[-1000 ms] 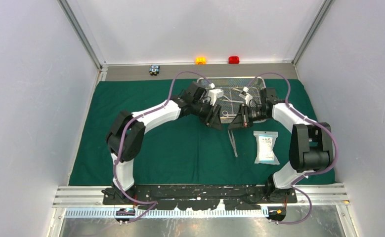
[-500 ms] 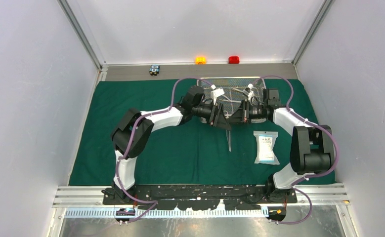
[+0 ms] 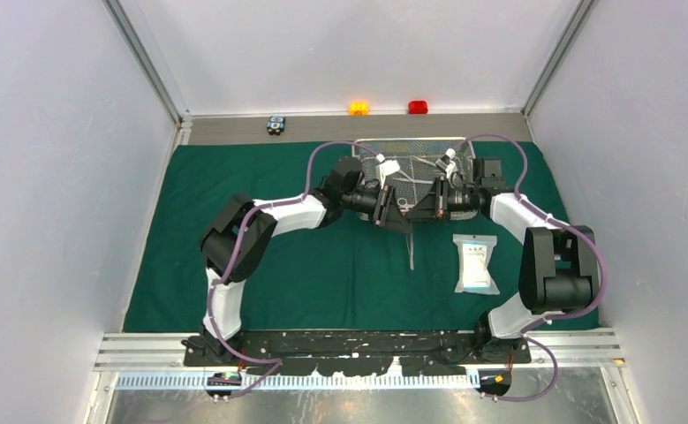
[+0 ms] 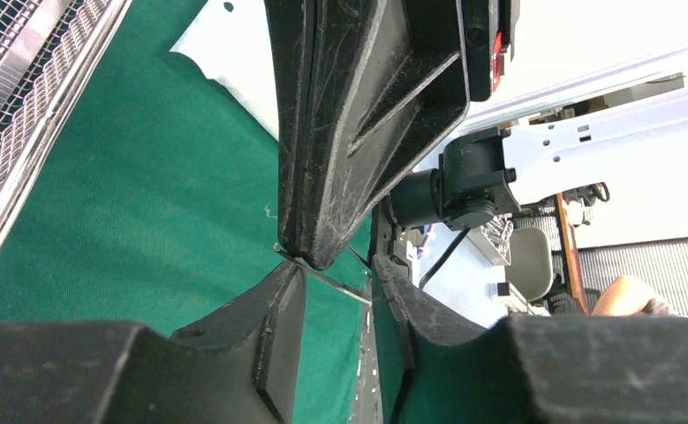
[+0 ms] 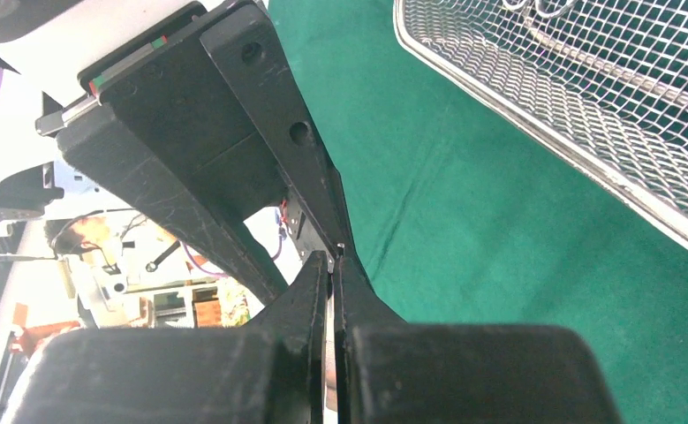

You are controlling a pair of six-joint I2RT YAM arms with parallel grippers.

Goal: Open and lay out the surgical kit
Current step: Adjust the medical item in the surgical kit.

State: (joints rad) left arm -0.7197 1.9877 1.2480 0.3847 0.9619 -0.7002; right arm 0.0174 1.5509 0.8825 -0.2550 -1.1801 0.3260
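Note:
The dark green cloth (image 3: 305, 256) lies spread out, with the silver mesh tray (image 3: 419, 163) at its far side holding scissors (image 3: 402, 202) and other steel tools. My two grippers meet tip to tip in front of the tray. My right gripper (image 3: 414, 215) (image 5: 331, 256) is shut on the slim tweezers (image 3: 410, 252), which stick out toward the near edge. My left gripper (image 3: 403, 217) (image 4: 336, 274) is open, its fingers either side of the right gripper's tip and the thin steel strip (image 4: 327, 276). The white-blue packet (image 3: 476, 263) lies flat on the cloth to the right.
Orange (image 3: 359, 108), red (image 3: 418, 107) and black-blue (image 3: 275, 124) blocks sit on the grey strip behind the cloth. White walls close in both sides. The tray's edge shows in the left wrist view (image 4: 22, 115) and in the right wrist view (image 5: 587, 97).
The grippers have moved slightly closer together, and the right one a little nearer the tray. The tweezers swung from a slant to pointing straight toward the near edge. Little changed in the last half second.

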